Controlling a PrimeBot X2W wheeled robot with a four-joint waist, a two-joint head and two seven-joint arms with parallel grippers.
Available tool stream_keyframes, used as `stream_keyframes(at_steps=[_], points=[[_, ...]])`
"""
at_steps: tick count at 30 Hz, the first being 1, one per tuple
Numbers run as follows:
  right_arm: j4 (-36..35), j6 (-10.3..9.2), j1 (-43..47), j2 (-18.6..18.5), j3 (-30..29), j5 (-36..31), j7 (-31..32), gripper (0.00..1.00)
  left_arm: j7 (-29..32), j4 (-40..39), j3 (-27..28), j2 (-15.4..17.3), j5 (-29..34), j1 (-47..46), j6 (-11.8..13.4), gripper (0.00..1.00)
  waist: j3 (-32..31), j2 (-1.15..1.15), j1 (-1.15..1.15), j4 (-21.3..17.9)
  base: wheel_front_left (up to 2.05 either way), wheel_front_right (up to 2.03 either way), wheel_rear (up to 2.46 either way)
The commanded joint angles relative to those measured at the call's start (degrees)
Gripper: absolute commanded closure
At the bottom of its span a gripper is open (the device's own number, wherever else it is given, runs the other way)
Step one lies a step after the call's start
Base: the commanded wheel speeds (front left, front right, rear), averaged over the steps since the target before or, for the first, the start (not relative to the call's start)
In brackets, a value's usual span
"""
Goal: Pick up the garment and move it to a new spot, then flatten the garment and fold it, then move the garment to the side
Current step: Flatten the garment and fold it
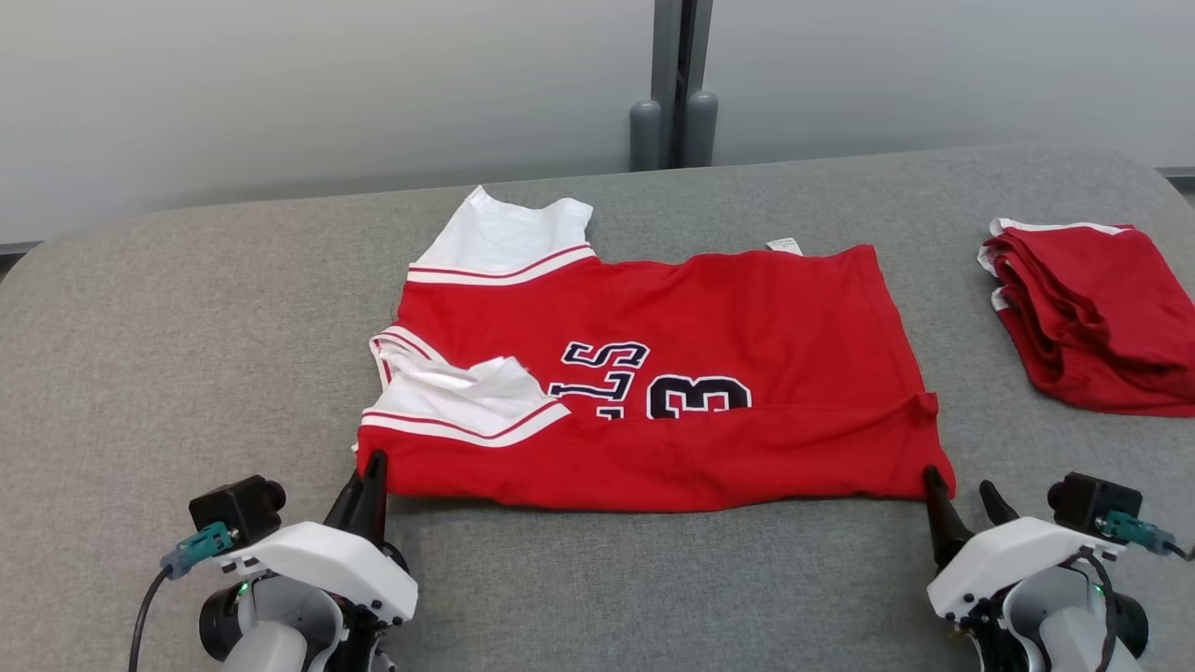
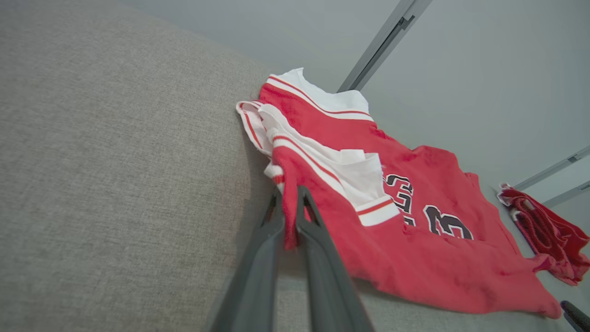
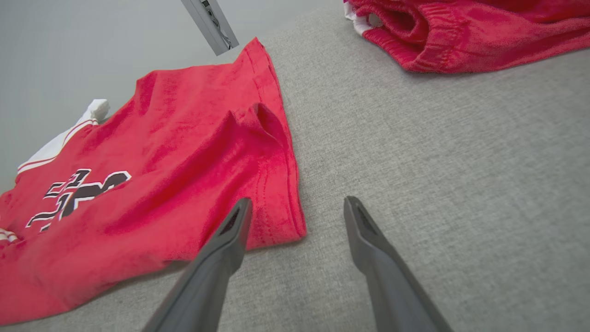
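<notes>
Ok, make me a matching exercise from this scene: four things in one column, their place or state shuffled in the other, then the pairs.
1. jersey
2. left gripper
3. right gripper
4. folded red clothes

A. open, at the near right corner of the shirt
B. stacked off to the right
C. shut on the near left corner of the shirt
D. spread out in the middle, number showing

Pairs: 1-D, 2-C, 3-A, 4-B

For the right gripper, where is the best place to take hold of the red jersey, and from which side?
Probably the red jersey's near right hem corner, from the near edge: it lies flat and free before the open right gripper, mirroring the left gripper's pinch.
</notes>
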Motion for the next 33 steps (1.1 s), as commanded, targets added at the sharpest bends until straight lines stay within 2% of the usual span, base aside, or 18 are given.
stream_keyframes(at_steps=[1,4,5,6,7,8,9,10,12,13,18,24,33], points=[[1.5,0.13,-1.4,-0.3,0.2,0.3,0.3,0.00,0.2,-1.0,-0.1,0.2,0.3,0.8,0.4,1.00,-0.1,0.00,0.00,0.3,0.00,0.00,0.00],[6.0,0.13,-3.7,-0.3,1.2,1.7,1.4,0.00,0.6,-3.1,-0.6,0.2,0.5,1.3,0.7,1.00,-0.2,0.00,0.00,0.7,0.00,0.00,0.00],[7.5,0.13,-4.4,-0.3,1.6,2.7,2.0,0.07,0.7,-3.6,-0.7,0.2,0.6,1.5,0.8,1.00,-0.3,0.00,0.00,0.8,0.00,0.00,0.00],[8.9,0.13,-5.1,-0.3,2.3,3.8,2.6,0.33,0.7,-4.1,-0.8,0.2,0.6,1.8,1.1,1.00,-0.4,0.00,0.00,1.0,0.00,0.00,0.00],[10.0,0.13,-5.6,-0.2,3.0,5.1,3.0,0.51,0.8,-4.5,-0.9,0.2,0.6,2.0,1.2,1.00,-0.5,0.00,0.00,1.1,0.00,0.00,0.00],[10.7,0.13,-6.0,-0.2,3.7,6.9,3.4,0.56,0.8,-4.9,-0.9,0.3,0.6,2.0,1.2,1.00,-0.6,0.00,0.00,1.2,0.00,0.00,0.00],[10.7,0.13,-6.0,-0.2,3.7,6.9,3.4,0.56,0.8,-4.9,-0.9,0.3,0.6,2.0,1.2,1.00,-0.6,0.00,0.00,1.2,0.00,0.00,0.00],[11.2,0.13,-6.5,-0.2,4.3,9.1,3.5,0.62,0.8,-5.3,-0.9,0.4,0.6,2.1,1.3,1.00,-0.7,0.00,0.00,1.2,0.00,0.00,0.00],[11.9,0.13,-7.3,-0.3,5.1,12.3,3.0,0.80,0.7,-6.0,-0.8,0.6,0.5,2.4,1.4,1.00,-1.0,0.00,0.00,1.2,0.00,0.00,0.00],[12.2,0.13,-7.7,-0.3,5.3,13.2,2.4,1.00,0.7,-6.3,-0.7,0.7,0.4,2.6,1.5,1.00,-1.1,0.00,0.00,1.2,0.00,0.00,0.00],[11.3,0.13,-9.3,-0.3,5.6,18.5,1.4,1.00,0.4,-8.3,-0.2,1.4,0.1,3.0,1.8,1.00,-1.7,0.00,0.00,1.0,0.00,0.00,0.00],[3.5,0.13,-7.2,-1.3,4.1,25.1,5.5,1.00,0.9,-14.7,0.7,2.4,-1.0,4.9,2.2,1.00,-2.2,0.00,0.00,0.9,0.00,0.00,0.00],[-7.4,0.13,3.3,-3.8,2.7,25.9,9.3,1.00,4.7,-24.5,0.6,4.8,-2.0,14.0,4.6,1.00,-2.5,0.00,0.00,1.2,0.00,0.00,0.00]])
